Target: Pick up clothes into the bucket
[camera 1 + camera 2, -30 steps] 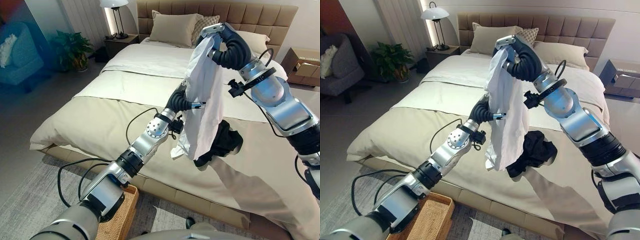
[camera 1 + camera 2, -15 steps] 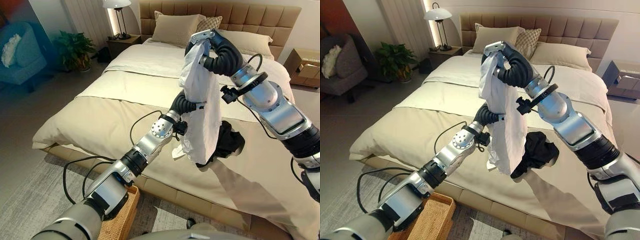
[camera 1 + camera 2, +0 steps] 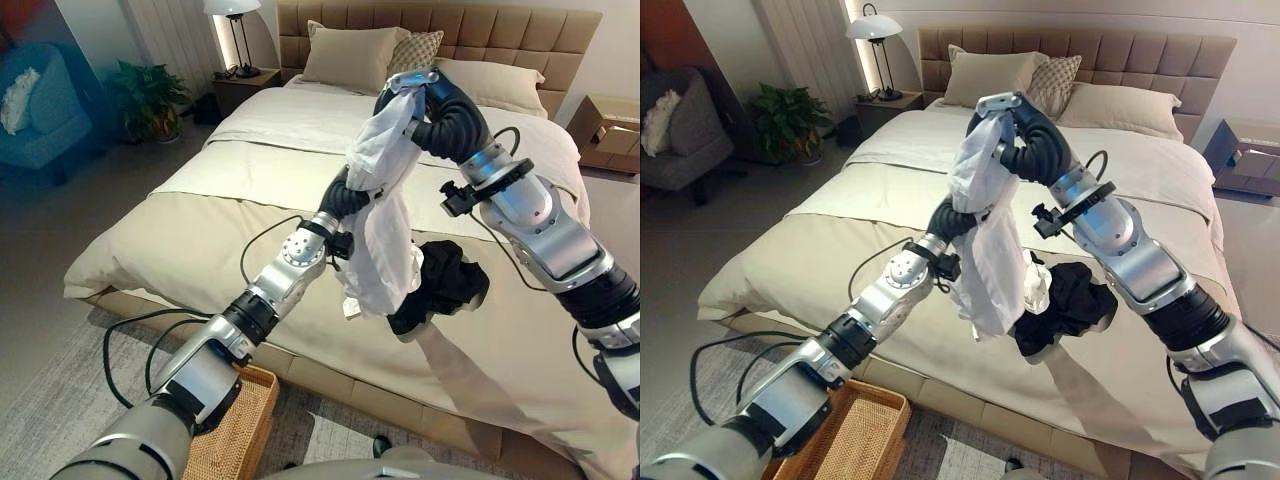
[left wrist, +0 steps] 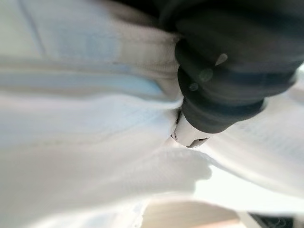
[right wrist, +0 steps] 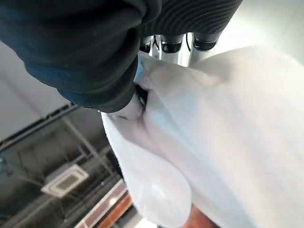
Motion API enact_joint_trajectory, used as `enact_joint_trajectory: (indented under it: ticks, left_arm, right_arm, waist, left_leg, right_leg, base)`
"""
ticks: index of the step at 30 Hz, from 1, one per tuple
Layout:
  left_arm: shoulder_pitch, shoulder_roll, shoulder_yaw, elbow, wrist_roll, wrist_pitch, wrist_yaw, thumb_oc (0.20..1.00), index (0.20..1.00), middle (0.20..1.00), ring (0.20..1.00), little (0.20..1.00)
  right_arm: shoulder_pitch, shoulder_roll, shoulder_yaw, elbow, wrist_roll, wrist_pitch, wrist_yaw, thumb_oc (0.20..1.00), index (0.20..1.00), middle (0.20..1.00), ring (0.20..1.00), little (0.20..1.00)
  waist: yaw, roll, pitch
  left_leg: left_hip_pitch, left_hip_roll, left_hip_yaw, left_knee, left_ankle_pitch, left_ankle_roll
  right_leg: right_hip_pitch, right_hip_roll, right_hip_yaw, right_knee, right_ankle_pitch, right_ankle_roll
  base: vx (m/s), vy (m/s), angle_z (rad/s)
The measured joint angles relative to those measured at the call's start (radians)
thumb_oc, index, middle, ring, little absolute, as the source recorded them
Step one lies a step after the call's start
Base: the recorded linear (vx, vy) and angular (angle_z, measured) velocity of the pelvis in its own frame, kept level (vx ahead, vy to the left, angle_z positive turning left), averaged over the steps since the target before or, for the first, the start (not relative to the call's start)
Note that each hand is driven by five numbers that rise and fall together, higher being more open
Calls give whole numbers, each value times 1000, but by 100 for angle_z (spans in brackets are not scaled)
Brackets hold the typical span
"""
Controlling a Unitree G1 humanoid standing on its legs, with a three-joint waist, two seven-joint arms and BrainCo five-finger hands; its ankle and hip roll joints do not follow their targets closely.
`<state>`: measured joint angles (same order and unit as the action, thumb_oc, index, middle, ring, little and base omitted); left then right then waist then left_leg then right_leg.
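A wide bed [image 3: 200, 230] with a beige cover and a tufted headboard [image 3: 520, 40] fills the room, three pillows [image 3: 350, 55] lined up at its head. Above the mattress hangs a white shirt [image 3: 385, 230], held up off the bed between both arms, its lower end dangling just over the bed's near side. A black garment [image 3: 445, 285] lies crumpled on the cover just beside the shirt's hanging end, toward the robot's right. The right robot hand [image 3: 425, 95] is raised highest, its fingers curled tight round the top of the shirt, the cloth bunched against them in the right wrist view. The left robot hand [image 3: 345, 195] reaches up from the lower left into the shirt's middle; its fingers are buried in the white folds, closed on the cloth. On the floor at the foot of the bed, under the left arm, stands a wicker basket [image 3: 855, 435] on a grey rug [image 3: 60, 410]. At the far left are an armchair [image 3: 675, 130], a potted plant [image 3: 785, 120], a nightstand [image 3: 240, 85] and a lamp [image 3: 868, 30].
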<state>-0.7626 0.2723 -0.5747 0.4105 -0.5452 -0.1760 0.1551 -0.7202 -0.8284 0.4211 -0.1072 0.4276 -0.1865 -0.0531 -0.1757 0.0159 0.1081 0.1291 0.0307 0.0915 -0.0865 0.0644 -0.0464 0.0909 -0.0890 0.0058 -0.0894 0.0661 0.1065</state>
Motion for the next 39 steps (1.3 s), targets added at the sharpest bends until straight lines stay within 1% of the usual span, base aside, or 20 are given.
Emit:
enact_joint_trajectory:
  ticks: [3,5,9,10,13,17,18,19,21,23,27,30,32,35,37,39]
  left_arm:
    - [-3,32,29,0,0,0,14,200,200,200,200,200]
    - [-9,73,48,0,0,0,15,200,200,200,200,200]
    - [-45,143,74,4,0,-1,28,200,200,200,200,200]
    - [-65,156,91,11,0,-4,38,200,200,200,200,200]
    - [-143,216,94,41,1,-7,49,200,200,200,200,200]
    - [-223,243,118,95,1,-12,71,200,200,200,200,200]
    - [-246,252,122,112,1,-13,78,200,200,200,200,200]
    - [-254,257,124,117,2,-14,83,200,200,200,200,200]
    - [-274,279,125,125,3,-18,92,200,200,200,200,200]
    - [-288,277,125,131,3,-27,102,200,200,200,200,200]
    - [-330,250,121,133,3,-31,103,200,200,200,200,200]
    - [-390,226,115,133,6,-44,107,200,200,200,200,200]
    - [-416,210,115,133,12,-54,109,200,200,200,200,200]
    - [-447,208,98,133,14,-55,110,200,200,200,200,200]
    - [-453,207,83,133,16,-55,110,200,200,200,200,200]
    - [-453,187,82,132,21,-56,111,200,200,200,200,200]
  right_arm:
    - [22,10,-35,0,8,-4,-1,1000,1000,1000,1000,1000]
    - [47,38,-64,-3,17,-5,-2,1000,1000,1000,1000,1000]
    - [107,45,-85,-3,17,-5,0,1000,1000,1000,1000,1000]
    - [128,50,-99,-3,17,-5,0,1000,1000,1000,1000,1000]
    - [181,81,-132,-3,18,-5,2,1000,1000,1000,1000,1000]
    - [254,125,-162,-4,18,-5,1,1000,1000,1000,1000,1000]
    - [293,158,-186,-7,14,-6,0,1000,1000,1000,1000,1000]
    - [314,169,-194,-7,10,-6,-1,1000,1000,1000,1000,1000]
    - [372,192,-199,-4,-1,-4,-1,1000,1000,1000,1000,1000]
    - [443,255,-214,21,-35,-5,-7,1000,1000,1000,1000,1000]
    - [492,283,-212,106,-114,0,-10,1000,1000,1000,1000,1000]
    - [502,320,-199,243,-180,20,-17,1000,1000,1000,1000,1000]
    - [521,321,-168,270,-196,32,-9,1000,1000,1000,1000,1000]
    - [525,326,-128,279,-244,39,5,1000,1000,1000,1000,1000]
    - [525,340,-126,289,-260,39,7,1000,1000,1000,1000,1000]
    - [524,362,-118,318,-264,40,8,1000,1000,1000,1000,1000]
  waist:
    - [-1,5,3]
    - [-1,8,4]
    - [-2,15,8]
    - [-2,19,11]
    - [-5,34,19]
    - [-12,46,24]
    - [-10,48,26]
    - [-12,51,26]
    - [-28,58,29]
    - [-32,63,30]
    - [-29,64,30]
    - [-28,65,30]
    - [-26,67,30]
    - [-26,69,29]
    - [-27,69,28]
    - [-23,72,28]
  left_leg:
    - [0,-1,3,0,-1,0]
    - [-1,1,10,0,-2,-1]
    - [-2,1,13,0,-3,-1]
    - [-2,0,13,0,-3,-1]
    - [-3,-2,15,0,-5,-1]
    - [-5,-1,16,0,-7,-4]
    - [-6,-1,16,0,-8,-5]
    - [-6,-1,16,0,-8,-5]
    - [-9,-2,15,0,-8,-6]
    - [-11,-3,15,0,-8,-6]
    - [-19,-2,12,0,-8,-6]
    - [-21,-3,-5,0,-8,-6]
    - [-20,-3,-17,0,-8,-6]
    - [-20,-4,-26,0,-8,-6]
    - [-21,-4,-31,0,-7,-6]
    - [-24,-6,-40,0,-6,-5]
  right_leg:
    - [-2,0,3,0,0,0]
    - [-8,0,11,0,0,0]
    - [-10,-1,13,0,0,0]
    - [-10,-1,13,0,0,0]
    - [-16,-1,16,0,0,0]
    - [-17,0,17,0,-1,0]
    - [-18,0,17,0,-1,-1]
    - [-19,0,17,0,-2,-2]
    - [-19,-1,16,0,-2,-5]
    - [-21,-2,15,0,-2,-5]
    - [-25,-2,11,0,-2,-5]
    - [-19,-3,-7,0,-2,-5]
    - [-11,-4,-20,0,-5,-4]
    - [-7,-5,-27,0,-7,-4]
    - [-5,-5,-32,0,-7,-4]
    - [-4,-7,-42,0,-9,-5]
  base:
    - [14,3,-3]
    - [16,2,-9]
    - [4,0,-1]
    - [0,0,0]
    - [0,0,0]
    - [9,4,0]
    - [0,0,0]
    - [32,6,1]
    - [18,2,1]
    - [0,0,0]
    - [5,-6,3]
    - [8,-11,14]
    - [9,2,20]
    - [5,2,9]
    - [-5,5,7]
    - [-7,5,12]
